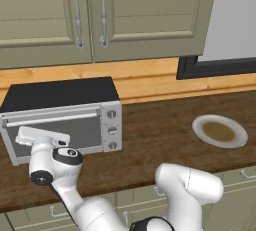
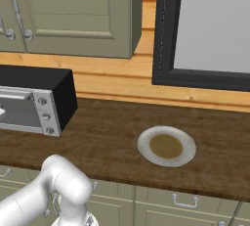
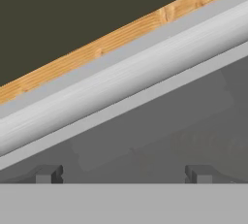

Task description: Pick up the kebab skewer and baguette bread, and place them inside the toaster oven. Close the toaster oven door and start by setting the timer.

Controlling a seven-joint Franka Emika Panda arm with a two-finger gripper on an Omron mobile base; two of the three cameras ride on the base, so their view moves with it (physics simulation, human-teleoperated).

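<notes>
Toaster oven (image 1: 65, 120) on counter (image 1: 160, 130), left. Door (image 1: 55, 135) shut. Gripper (image 3: 123, 174) close before glass, jaws wide apart, empty. Bar handle (image 3: 121, 80) rigid, smooth, likely slippery; grip mid-bar. Door probably light, hinged.

Toaster oven (image 1: 60, 117) on counter (image 1: 160, 130), against back wall, far left. Door (image 1: 50, 132) shut on front face, bar handle (image 1: 52, 120) along its top edge, knob column (image 1: 112, 130) right of door. Plate (image 1: 220, 131) on counter well right of oven, apart from it. Wall cabinets (image 1: 100, 15) above oven. Framed panel (image 2: 210, 29) on wall above and behind plate. Base cabinets (image 2: 180, 205) under counter. Gripper (image 3: 123, 174) just before door, below handle (image 3: 126, 77), fingertips spread wide.
</notes>
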